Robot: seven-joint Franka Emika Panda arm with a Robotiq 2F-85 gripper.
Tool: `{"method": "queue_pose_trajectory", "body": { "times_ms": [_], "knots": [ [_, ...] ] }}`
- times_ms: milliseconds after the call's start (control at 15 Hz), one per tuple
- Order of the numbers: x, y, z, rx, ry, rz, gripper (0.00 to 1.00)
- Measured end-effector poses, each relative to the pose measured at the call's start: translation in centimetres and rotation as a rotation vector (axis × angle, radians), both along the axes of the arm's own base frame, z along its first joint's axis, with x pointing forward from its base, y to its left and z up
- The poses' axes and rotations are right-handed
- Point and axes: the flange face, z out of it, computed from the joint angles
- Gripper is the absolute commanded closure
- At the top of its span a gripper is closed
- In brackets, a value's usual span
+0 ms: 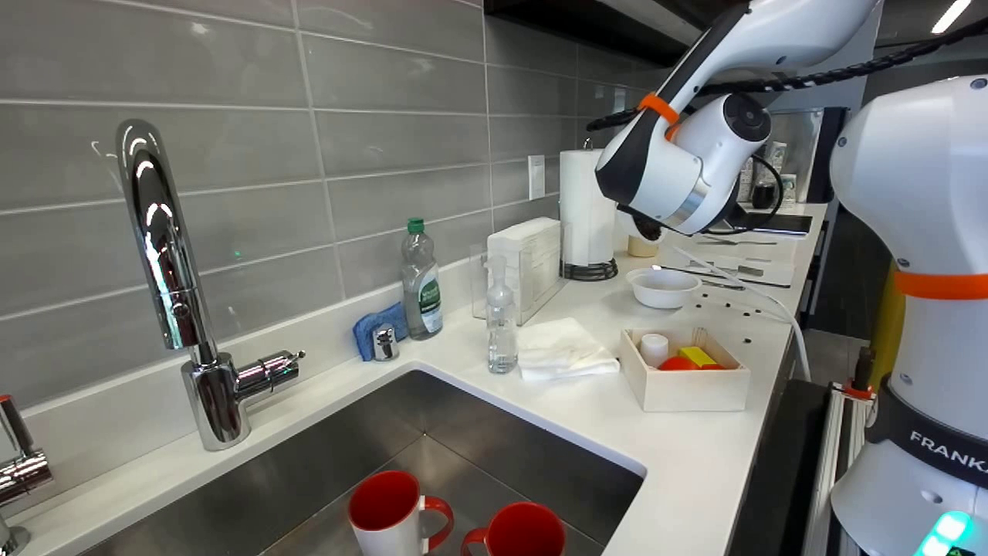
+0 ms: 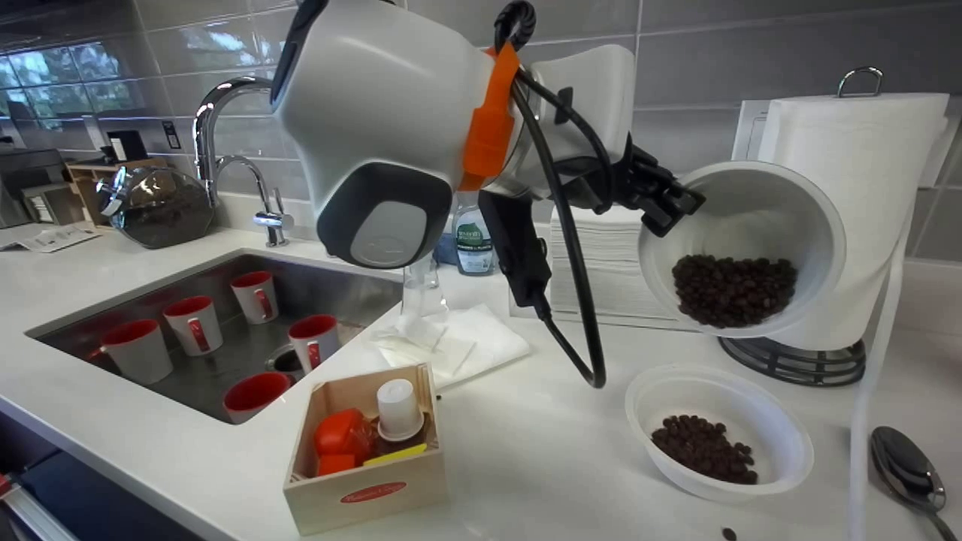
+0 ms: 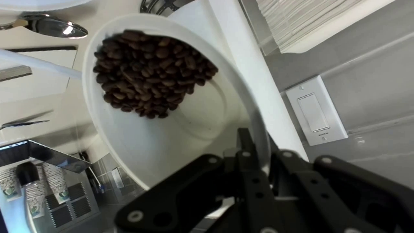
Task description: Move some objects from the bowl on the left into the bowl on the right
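Note:
My gripper (image 2: 680, 204) is shut on the rim of a white bowl (image 2: 733, 214) and holds it in the air, strongly tilted. Dark brown beans (image 2: 735, 291) are heaped against its lower side. In the wrist view the rim of this bowl (image 3: 207, 129) runs between the fingertips (image 3: 258, 145), and the beans (image 3: 152, 72) lie at the far side. A second white bowl (image 2: 774, 428) stands upright on the counter below the held bowl, with a smaller heap of beans (image 2: 703, 448) in it. This standing bowl also shows in an exterior view (image 1: 664, 289), where the arm mostly hides the held bowl.
A paper towel roll (image 2: 849, 195) stands behind the held bowl. A spoon (image 2: 906, 466) and a white cable (image 2: 872, 376) lie at the standing bowl's side. Loose beans (image 1: 747, 340) are scattered on the counter. A wooden box (image 2: 368, 496) sits near the sink (image 1: 494, 417) with mugs.

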Motion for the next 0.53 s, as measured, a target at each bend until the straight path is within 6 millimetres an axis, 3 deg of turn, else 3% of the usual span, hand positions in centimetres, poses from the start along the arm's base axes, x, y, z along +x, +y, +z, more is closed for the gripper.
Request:
{"method": "queue_pose_trajectory", "body": {
  "times_ms": [533],
  "knots": [
    [1.2,-0.9,0.9,-0.039,-0.018,-0.006,1.0]
  ]
}}
